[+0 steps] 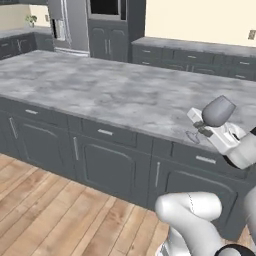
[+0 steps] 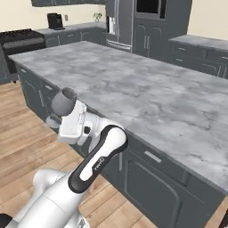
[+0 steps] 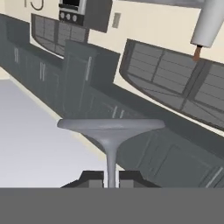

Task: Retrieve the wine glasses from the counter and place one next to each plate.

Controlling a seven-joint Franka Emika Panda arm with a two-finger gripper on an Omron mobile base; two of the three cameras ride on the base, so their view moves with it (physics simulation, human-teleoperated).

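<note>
Now the gripper (image 1: 202, 126) is clamped on the glass (image 1: 217, 111) by its thin stem, carried tilted at the island's (image 1: 100, 90) near edge. Risk, I'd say: such a narrow pinch could let it swivel or slip, or the foot could clip the edge.

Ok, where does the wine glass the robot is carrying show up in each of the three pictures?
Left base view: wine glass at right of centre, tilted, at the island's near edge.
Right base view: same glass at left of centre, above the wood floor.
Hand view: its foot and stem at lower centre.
Shared landmark: the marble island top.
</note>
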